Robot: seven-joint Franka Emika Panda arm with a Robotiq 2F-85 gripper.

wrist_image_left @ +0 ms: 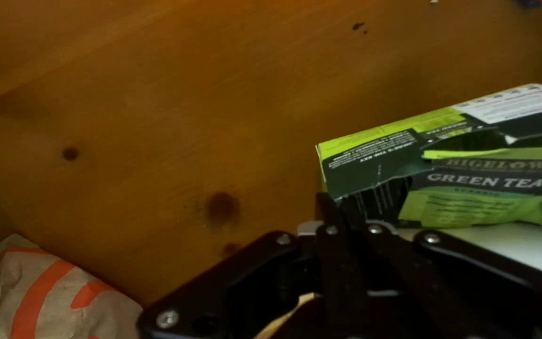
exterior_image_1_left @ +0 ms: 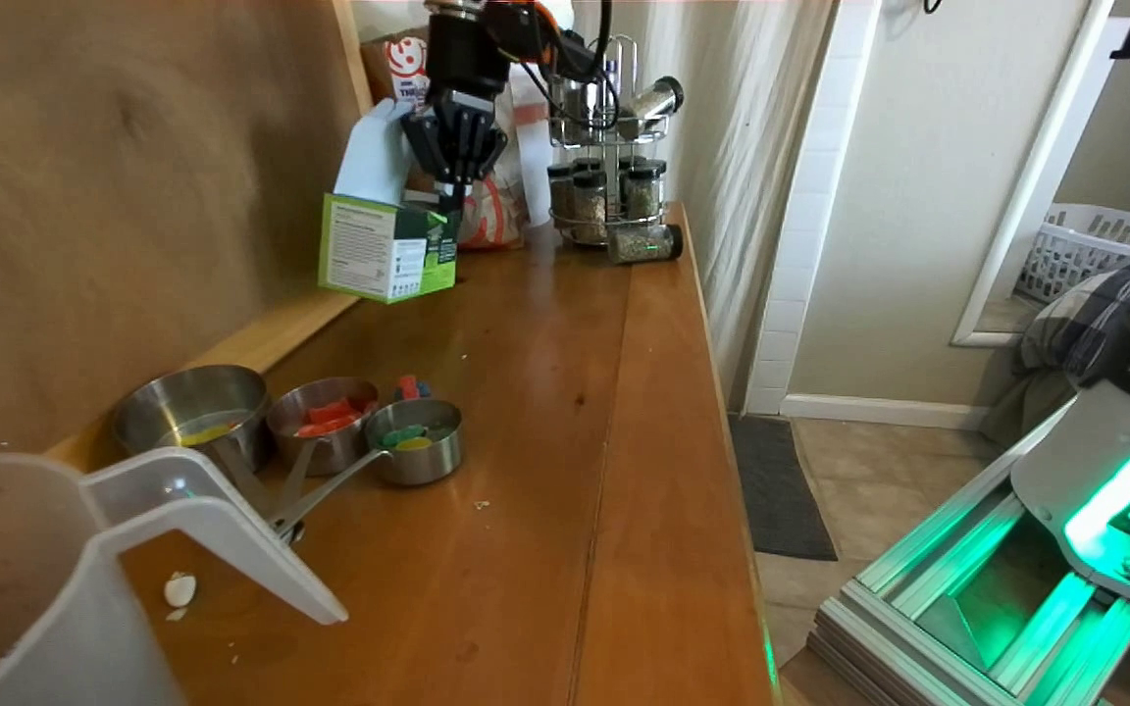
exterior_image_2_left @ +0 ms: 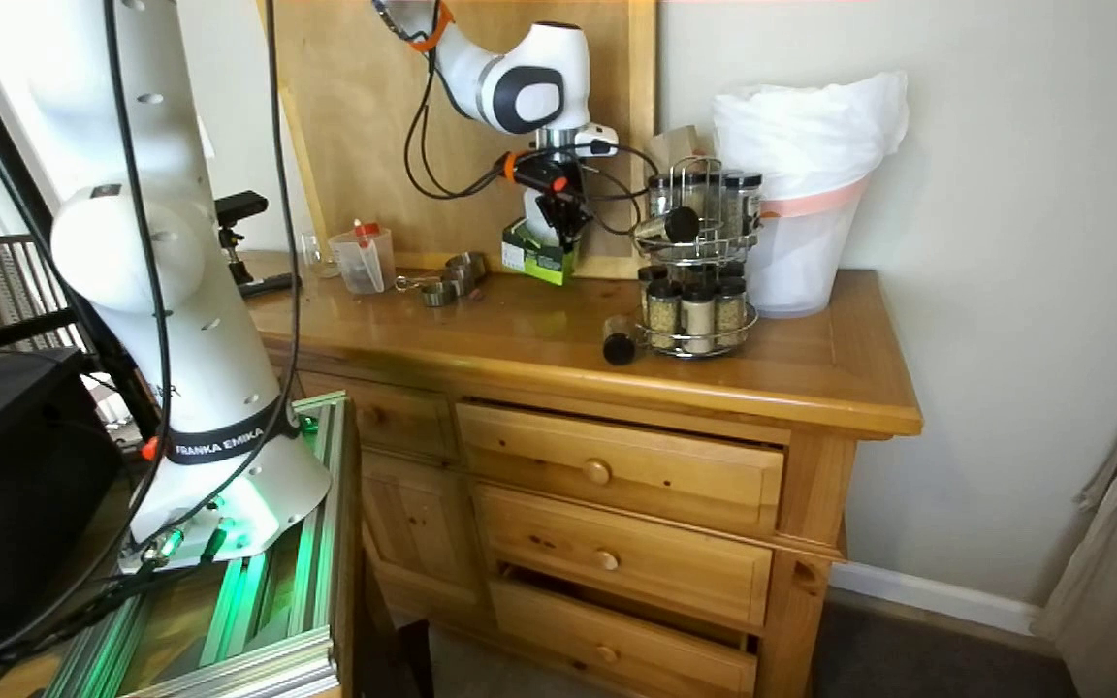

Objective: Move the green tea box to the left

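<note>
The green tea box (exterior_image_1_left: 361,245) has bright green and dark printed faces with white text panels. It also shows in an exterior view (exterior_image_2_left: 547,260) and in the wrist view (wrist_image_left: 374,160). Its pale lid flap (exterior_image_1_left: 374,155) stands up, and green tea sachets (wrist_image_left: 485,188) show inside. My gripper (exterior_image_1_left: 452,196) points down at the box's side, and its fingertips (wrist_image_left: 339,205) are closed together on the edge of one box wall. The box is slightly tilted and appears to hang above the wooden table top (exterior_image_1_left: 526,392).
A brown paper bag with red print (wrist_image_left: 50,296) stands close to the gripper. A spice rack (exterior_image_2_left: 699,262) stands nearby with a fallen jar (exterior_image_1_left: 643,243) beside it. Metal measuring cups (exterior_image_1_left: 416,446) and a plastic jug (exterior_image_2_left: 363,262) lie along the wooden back panel (exterior_image_1_left: 133,196).
</note>
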